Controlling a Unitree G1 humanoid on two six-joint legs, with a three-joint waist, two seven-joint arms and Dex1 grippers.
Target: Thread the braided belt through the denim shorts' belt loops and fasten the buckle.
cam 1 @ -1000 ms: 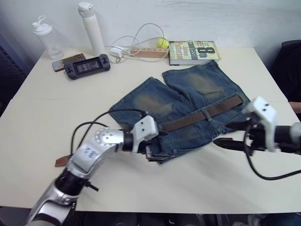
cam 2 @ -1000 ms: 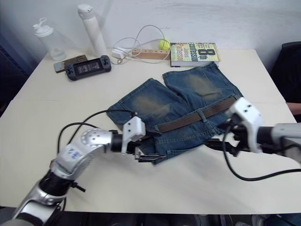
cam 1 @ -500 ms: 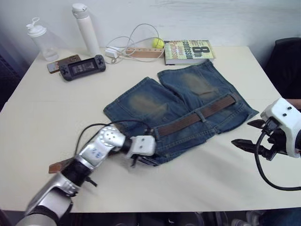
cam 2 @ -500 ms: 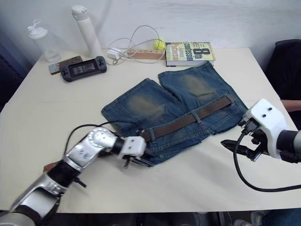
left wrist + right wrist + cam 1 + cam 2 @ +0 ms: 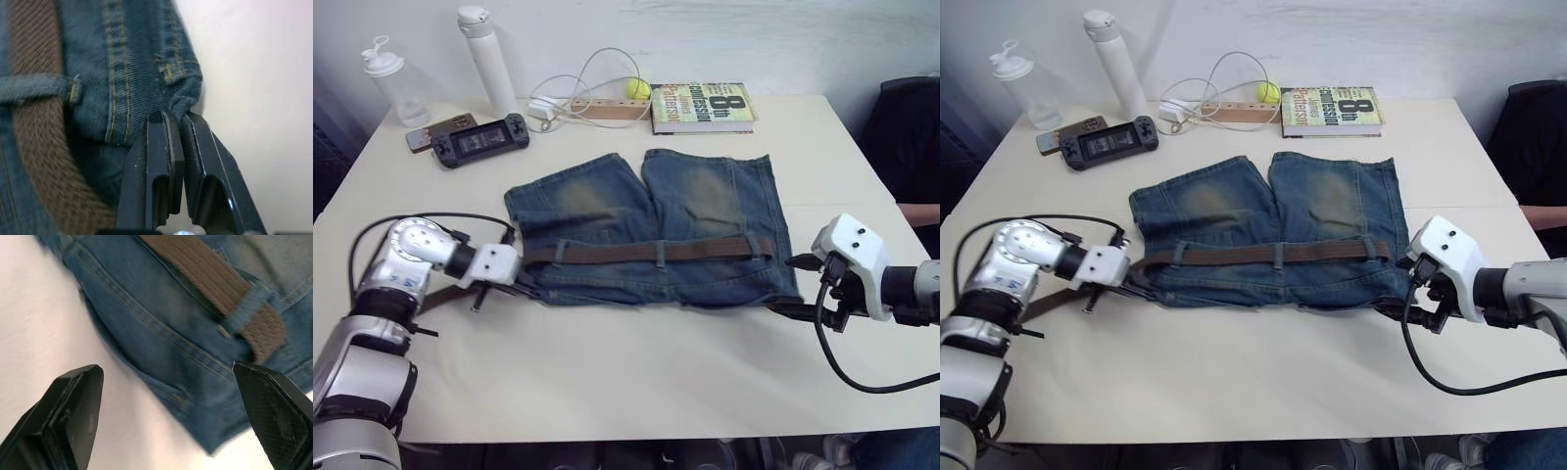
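The denim shorts [image 5: 646, 206] lie flat at mid-table, waistband toward me and legs pointing away. The braided belt [image 5: 626, 254] runs along the waistband under the belt loops [image 5: 660, 252]. Its loose tail [image 5: 431, 299] trails left under my left arm. My left gripper [image 5: 178, 122] is shut on the waistband's left corner [image 5: 530, 286]. At the waistband's right corner my right gripper [image 5: 166, 368] stands open, with nothing between its fingers. There the belt's end [image 5: 266, 333] pokes out past a loop [image 5: 247, 308]. I cannot make out the buckle.
Along the table's far edge stand a clear bottle [image 5: 386, 78], a white flask [image 5: 481, 54], a phone and a black handheld console [image 5: 475, 139], a white cable [image 5: 597, 83] with a wooden strip and a yellow ball, and a book [image 5: 702, 103]. A dark chair [image 5: 911, 127] stands at the right.
My left gripper has shut on the waistband corner and drawn it left. The shorts now lie straight instead of slanted. The right gripper stayed open near the right corner. The camera shifted too.
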